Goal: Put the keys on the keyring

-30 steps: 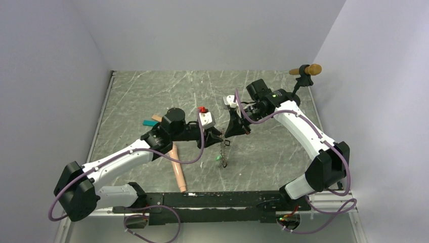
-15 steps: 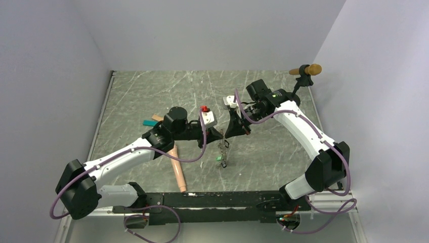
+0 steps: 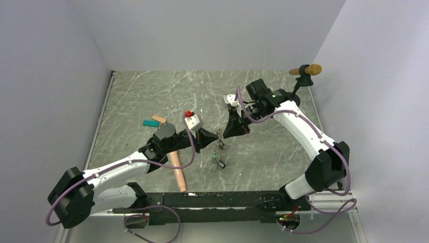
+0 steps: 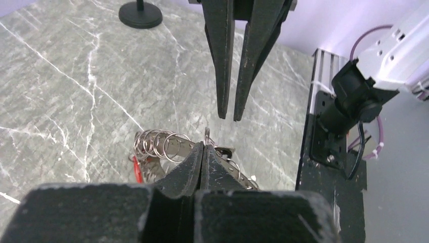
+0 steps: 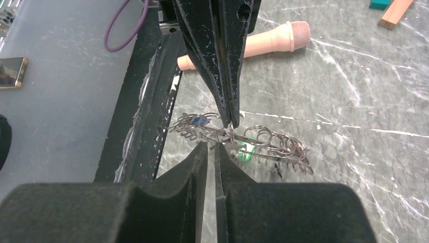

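A: "As the keyring (image 3: 219, 149) hangs in the top view, who holds it?"
B: "The left gripper (image 3: 214, 136). Left wrist shows jaws shut on its wire. Right wrist shows the right gripper (image 5: 212, 149) barely apart, empty. Handover, probably; next needs 1 precise regrip."

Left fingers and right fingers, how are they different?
The left fingers are squeezed shut on the keyring; the right fingers stand a little apart and hold nothing. The keyring hangs from the left fingers, while the right fingers just point at it from close by. Both pairs are black and face each other tip to tip above the table.
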Available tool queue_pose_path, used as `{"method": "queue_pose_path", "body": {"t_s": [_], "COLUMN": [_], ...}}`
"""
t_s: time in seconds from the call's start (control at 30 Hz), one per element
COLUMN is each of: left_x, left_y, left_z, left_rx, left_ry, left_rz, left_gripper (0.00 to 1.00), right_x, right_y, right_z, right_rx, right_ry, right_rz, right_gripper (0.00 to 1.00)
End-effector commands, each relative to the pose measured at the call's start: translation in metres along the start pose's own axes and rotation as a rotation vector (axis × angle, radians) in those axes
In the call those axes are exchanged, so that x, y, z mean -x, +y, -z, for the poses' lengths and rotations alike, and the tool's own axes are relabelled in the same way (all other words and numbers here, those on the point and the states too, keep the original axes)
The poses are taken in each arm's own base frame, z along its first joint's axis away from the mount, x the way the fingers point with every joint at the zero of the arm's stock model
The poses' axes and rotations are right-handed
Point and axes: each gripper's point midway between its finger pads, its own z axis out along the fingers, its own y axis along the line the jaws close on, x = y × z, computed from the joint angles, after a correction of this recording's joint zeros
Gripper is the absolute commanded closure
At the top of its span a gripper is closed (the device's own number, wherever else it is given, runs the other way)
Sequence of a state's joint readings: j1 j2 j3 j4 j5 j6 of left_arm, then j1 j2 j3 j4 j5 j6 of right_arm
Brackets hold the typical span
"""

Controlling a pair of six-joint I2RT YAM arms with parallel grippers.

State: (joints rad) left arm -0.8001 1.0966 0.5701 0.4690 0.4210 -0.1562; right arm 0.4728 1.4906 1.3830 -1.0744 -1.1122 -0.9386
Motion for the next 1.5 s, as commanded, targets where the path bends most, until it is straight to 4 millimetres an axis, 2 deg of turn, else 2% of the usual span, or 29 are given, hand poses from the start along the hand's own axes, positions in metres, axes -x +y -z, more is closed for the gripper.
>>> {"method": "queue_pose_path", "body": {"t_s": [0.0, 0.13, 0.37, 0.7, 1.07, 1.27, 1.37, 1.47], "left_x": [0.073, 0.079, 0.076, 0.074, 0.075, 0.074, 0.074, 0.074], "left_y": [-0.006, -0.007, -0.012, -0.021, -0.024, -0.023, -0.023, -0.024], "left_z": [0.005, 0.007, 0.007, 0.011, 0.007, 0.005, 0.005, 0.005], "left_rx": [0.006, 0.005, -0.027, -0.086, -0.123, -0.121, -0.120, -0.122], "left_ry": [-0.295, -0.326, -0.344, -0.416, -0.430, -0.424, -0.426, -0.425], "left_rz": [0.016, 0.022, 0.036, 0.057, 0.075, 0.077, 0.078, 0.079], "left_gripper": [1.00, 1.00, 1.00, 1.00, 1.00, 1.00, 1.00, 1.00], "right_x": [0.017, 0.019, 0.022, 0.035, 0.032, 0.034, 0.033, 0.032], "right_y": [0.002, 0.003, 0.000, 0.004, 0.002, 0.005, 0.003, 0.002], "right_z": [0.001, 0.000, 0.001, 0.025, 0.014, 0.010, 0.010, 0.008], "right_rx": [0.014, 0.019, 0.009, -0.007, 0.024, 0.039, 0.038, 0.037], "right_ry": [-0.059, -0.073, -0.090, -0.177, -0.202, -0.204, -0.204, -0.199], "right_rz": [0.039, 0.034, 0.025, 0.043, -0.007, -0.013, -0.025, -0.028], "right_gripper": [0.85, 0.81, 0.72, 0.71, 0.72, 0.75, 0.82, 0.97]}}
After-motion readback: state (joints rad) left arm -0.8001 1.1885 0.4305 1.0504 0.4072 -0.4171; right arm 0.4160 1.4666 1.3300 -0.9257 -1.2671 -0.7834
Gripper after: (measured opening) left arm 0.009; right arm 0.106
